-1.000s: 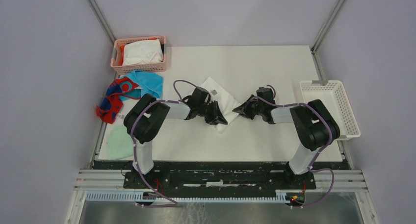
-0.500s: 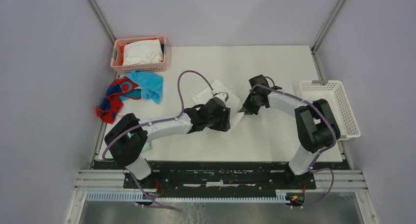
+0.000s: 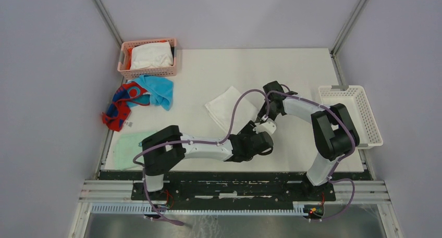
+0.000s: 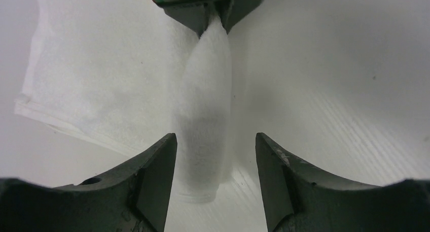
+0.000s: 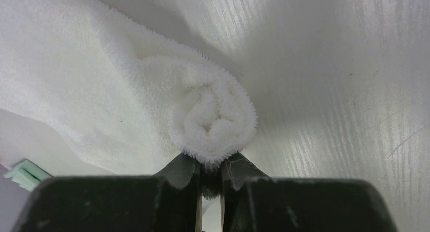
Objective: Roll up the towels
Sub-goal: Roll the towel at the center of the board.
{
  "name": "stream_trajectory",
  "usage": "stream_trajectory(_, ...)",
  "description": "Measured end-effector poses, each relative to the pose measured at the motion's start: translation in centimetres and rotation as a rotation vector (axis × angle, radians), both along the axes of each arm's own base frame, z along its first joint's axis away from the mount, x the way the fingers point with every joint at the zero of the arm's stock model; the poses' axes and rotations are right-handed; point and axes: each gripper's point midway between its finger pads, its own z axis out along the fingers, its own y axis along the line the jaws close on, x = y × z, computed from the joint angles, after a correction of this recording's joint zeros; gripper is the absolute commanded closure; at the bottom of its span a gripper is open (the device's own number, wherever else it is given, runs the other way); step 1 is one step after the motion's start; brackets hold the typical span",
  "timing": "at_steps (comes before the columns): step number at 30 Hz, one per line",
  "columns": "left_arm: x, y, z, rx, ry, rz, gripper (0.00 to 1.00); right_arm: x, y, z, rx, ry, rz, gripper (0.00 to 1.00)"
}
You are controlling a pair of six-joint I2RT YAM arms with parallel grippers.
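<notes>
A white towel (image 3: 227, 108) lies in the middle of the table, flat on its left and rolled along its right edge. In the left wrist view the roll (image 4: 205, 115) runs away from me between the fingers of my left gripper (image 4: 215, 140), which is open and apart from it. My right gripper (image 4: 213, 11) pinches the roll's far end. The right wrist view shows the spiral end of the roll (image 5: 213, 120) with my right gripper (image 5: 209, 166) shut on its lower edge. The turquoise towel (image 3: 158, 89) and the red towel (image 3: 121, 103) lie crumpled at the table's left edge.
A pink basket (image 3: 148, 71) holding white cloth stands at the back left. A white basket (image 3: 350, 115) sits at the right edge. A pale mint cloth (image 3: 126, 148) lies at the near left, beside the left arm's base.
My left gripper has let go of the white towel, opened, and swung right and toward the near edge. My right gripper stays shut on the roll's end.
</notes>
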Motion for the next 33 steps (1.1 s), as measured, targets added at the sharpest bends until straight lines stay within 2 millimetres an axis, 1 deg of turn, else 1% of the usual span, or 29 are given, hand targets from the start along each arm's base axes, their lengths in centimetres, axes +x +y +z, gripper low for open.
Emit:
stream_trajectory(3,0.0,0.4,-2.1,0.108,-0.033,-0.016,0.35,0.0,0.0,0.0,0.0,0.001,0.0,0.99)
stream_trajectory(5,0.1,0.7,-3.1,0.158,-0.046,-0.023,0.35,0.0,0.0,0.0,0.0,0.002,0.001,0.99)
stream_trajectory(10,0.7,1.2,-4.1,0.228,-0.08,-0.033,0.39,0.0,0.1,0.1,0.004,0.005,0.003,0.99)
stream_trajectory(13,0.9,1.2,-4.8,0.256,-0.088,-0.037,0.49,0.0,0.1,0.1,0.005,0.005,0.004,0.99)
stream_trajectory(17,1.5,1.4,-5.1,0.269,-0.088,-0.032,0.73,0.0,0.2,0.1,0.01,0.003,0.014,0.97)
stream_trajectory(20,1.9,1.6,-5.3,0.26,-0.064,-0.028,0.82,0.3,0.5,0.3,0.022,-0.015,0.032,0.88)
stream_trajectory(23,2.3,1.6,-5.3,0.208,-0.001,-0.035,0.84,0.9,1.0,0.6,0.045,-0.051,0.057,0.76)
stream_trajectory(26,2.9,1.8,-5.1,0.076,0.133,-0.026,0.86,1.6,1.8,1.1,0.079,-0.088,0.084,0.62)
stream_trajectory(29,3.5,2.4,-4.9,-0.078,0.275,0.004,0.86,2.2,2.4,1.7,0.113,-0.138,0.116,0.5)
stream_trajectory(33,4.0,3.1,-4.7,-0.293,0.461,0.041,0.86,2.1,2.7,3.2,0.159,-0.207,0.141,0.39)
